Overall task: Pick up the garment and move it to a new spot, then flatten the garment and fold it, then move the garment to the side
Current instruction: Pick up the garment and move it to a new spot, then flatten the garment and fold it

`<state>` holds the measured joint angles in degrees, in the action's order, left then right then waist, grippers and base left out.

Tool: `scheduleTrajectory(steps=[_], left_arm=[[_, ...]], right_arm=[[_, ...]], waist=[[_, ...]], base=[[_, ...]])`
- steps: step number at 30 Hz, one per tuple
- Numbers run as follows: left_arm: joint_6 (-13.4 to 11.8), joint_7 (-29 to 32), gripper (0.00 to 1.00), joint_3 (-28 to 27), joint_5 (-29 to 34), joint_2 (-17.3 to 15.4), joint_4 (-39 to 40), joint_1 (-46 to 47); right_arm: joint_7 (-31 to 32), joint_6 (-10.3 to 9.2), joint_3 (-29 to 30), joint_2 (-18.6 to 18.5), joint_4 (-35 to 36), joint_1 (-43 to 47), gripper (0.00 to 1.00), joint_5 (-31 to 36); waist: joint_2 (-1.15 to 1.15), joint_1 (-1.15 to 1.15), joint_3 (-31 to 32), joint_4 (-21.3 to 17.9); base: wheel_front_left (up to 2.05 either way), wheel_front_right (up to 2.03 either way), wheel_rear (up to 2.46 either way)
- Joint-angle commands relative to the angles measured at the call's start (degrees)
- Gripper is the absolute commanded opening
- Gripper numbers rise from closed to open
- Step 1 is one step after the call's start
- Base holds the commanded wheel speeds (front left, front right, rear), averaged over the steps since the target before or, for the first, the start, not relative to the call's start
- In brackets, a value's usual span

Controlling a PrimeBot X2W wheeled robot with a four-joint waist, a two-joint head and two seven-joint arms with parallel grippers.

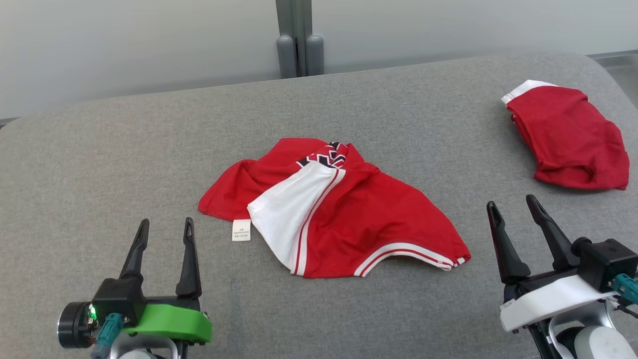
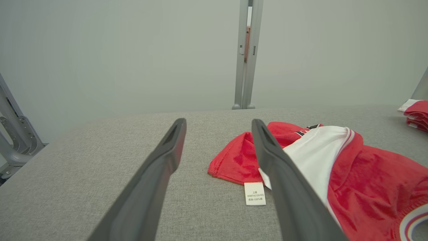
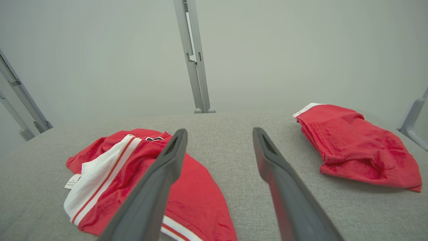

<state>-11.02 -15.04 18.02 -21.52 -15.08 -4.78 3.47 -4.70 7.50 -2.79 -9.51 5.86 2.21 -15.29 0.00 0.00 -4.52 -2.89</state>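
Grey padded table [image 1: 99,149] fills the scene, with a pale wall and a grey post [image 1: 299,45] at twelve o'clock behind it. Starting on the left: the left gripper [image 1: 166,221] hovers low over bare cloth, fingers spread wide and holding nothing. Just beyond its inner finger, at about two o'clock, lies the white care label [image 1: 241,230], peeking out from the near-left edge of the garment [image 1: 359,219]. That is the red piece with the white panel and striped trim, crumpled at the table's centre and not yet lifted. Its long axis runs roughly from ten o'clock down to four o'clock across the head view. Moving right, the striped hem corner ends close to the right gripper [image 1: 511,201], which sits with fingers equally wide and empty; the garment lies at about ten o'clock from it. Each arm looks close to its own end of the cloth, the left seemingly a touch nearer, so a two-handed pickup looks likely. Far right, at two o'clock, a second red garment [image 1: 568,139] rests folded, well apart.
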Motion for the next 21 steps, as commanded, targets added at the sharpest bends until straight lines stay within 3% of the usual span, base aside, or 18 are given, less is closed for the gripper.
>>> scheduleTrajectory(steps=[1, 15, 21], left_arm=[[0.34, -0.2, 1.0, -0.29, 0.26, 0.15, -0.03, -0.95], [0.87, -0.2, 1.0, -0.6, 1.5, 0.87, -0.08, -0.35], [1.17, -0.2, 1.0, -0.35, 2.52, 1.75, 0.96, 2.2]], right_arm=[[0.12, -0.01, -0.09, -0.13, 0.31, 0.78, 1.0, 0.63], [0.63, -0.01, 0.46, -0.38, 0.82, 0.75, 1.0, 0.82], [2.09, 0.0, -2.61, -1.91, 0.98, -0.9, 1.0, 0.58]], waist=[[0.0, 0.0, 0.15, 0.19], [0.0, 0.0, 0.31, 1.28], [0.0, 0.0, -1.91, 4.18]], base=[[0.0, 0.0, 0.0], [0.0, 0.0, 0.0], [0.0, 0.0, 0.0]])
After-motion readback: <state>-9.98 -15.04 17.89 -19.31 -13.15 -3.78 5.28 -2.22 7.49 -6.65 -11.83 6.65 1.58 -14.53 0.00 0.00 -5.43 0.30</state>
